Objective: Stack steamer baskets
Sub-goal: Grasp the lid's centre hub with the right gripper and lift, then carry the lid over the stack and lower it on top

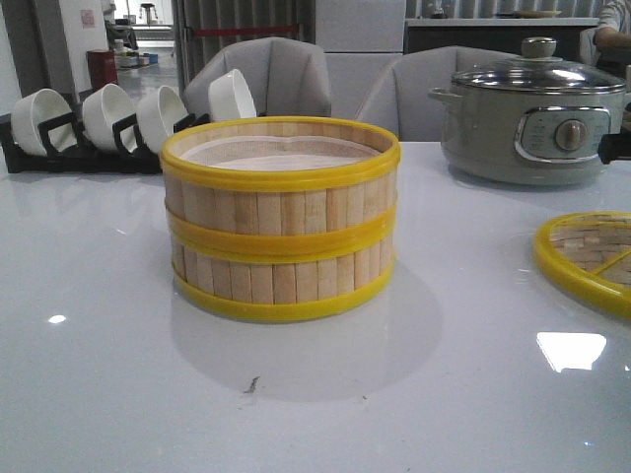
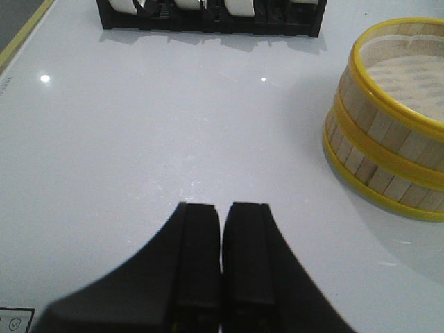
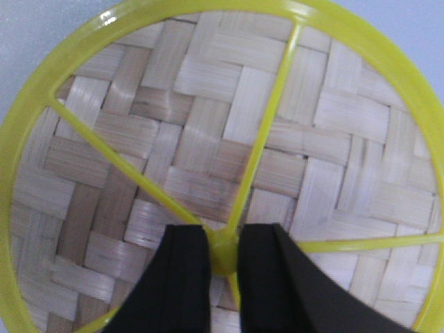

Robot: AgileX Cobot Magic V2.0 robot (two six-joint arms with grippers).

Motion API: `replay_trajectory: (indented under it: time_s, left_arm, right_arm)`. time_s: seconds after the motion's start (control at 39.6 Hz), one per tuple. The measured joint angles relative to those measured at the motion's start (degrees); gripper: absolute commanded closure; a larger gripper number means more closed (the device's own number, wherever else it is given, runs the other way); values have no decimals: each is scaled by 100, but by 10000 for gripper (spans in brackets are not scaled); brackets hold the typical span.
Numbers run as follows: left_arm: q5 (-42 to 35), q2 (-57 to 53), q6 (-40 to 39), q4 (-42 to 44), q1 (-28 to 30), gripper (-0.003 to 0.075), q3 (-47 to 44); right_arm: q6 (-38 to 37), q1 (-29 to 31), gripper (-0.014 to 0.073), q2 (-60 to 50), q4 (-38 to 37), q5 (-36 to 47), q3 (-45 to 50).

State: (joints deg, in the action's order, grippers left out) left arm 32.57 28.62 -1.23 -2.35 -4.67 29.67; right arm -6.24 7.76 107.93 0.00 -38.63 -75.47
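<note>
Table (image 1: 118,394): white, glossy, carrying all items below.

Electric pot (image 1: 532,118): grey, glass-lidded, at the far right edge.

Steamer baskets (image 1: 281,219): two, one seated squarely on the other, rims aligned, standing mid-table; white liner visible inside the upper one. Judged: the stacking of baskets proper looks complete.

Lid (image 3: 222,159): flat woven bamboo, yellow rim and spokes, lying on the table well apart from the stack, to its right; its spoked face is up.

Bowl rack (image 1: 89,138): black, with white bowls on edge, far left.

Right gripper (image 3: 223,260): over the lid's centre, fingers standing to either side of the yellow hub where the spokes meet; they appear to be closing on it, though whether they actually press it cannot be told from this angle.

Left gripper (image 2: 222,263): fingers together, empty, well above bare table beside the stack.

Step in hand, judged: taking up the lid. Next calls for a firm hold on the hub, a level lift, and centring over the upper rim.
</note>
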Motion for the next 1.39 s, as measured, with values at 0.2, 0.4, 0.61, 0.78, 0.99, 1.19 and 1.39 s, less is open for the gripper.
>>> replay_trajectory:
  time_s: [0.2, 0.4, 0.61, 0.78, 0.99, 1.19, 1.39]
  left_arm:
    - [0, 0, 0, 0, 0, 636, 0]
    - [0, 0, 0, 0, 0, 636, 0]
    - [0, 0, 0, 0, 0, 635, 0]
    - [0, 0, 0, 0, 0, 636, 0]
    - [0, 0, 0, 0, 0, 636, 0]
    - [0, 0, 0, 0, 0, 636, 0]
    - [0, 0, 0, 0, 0, 636, 0]
  right_arm:
    - [0, -52, 537, -147, 0, -143, 0]
    - [-11, -298, 537, -626, 0, -445, -256]
    - [-11, -767, 537, -792, 0, -1307, -1225]
    - [-11, -1443, 537, -792, 0, -1799, -2158]
    - [-11, -2354, 537, -530, 41, -2202, -3290]
    - [-11, -3217, 537, 281, 65, -2635, -4495]
    - [-11, -3745, 537, 1095, 101, -2879, -5329]
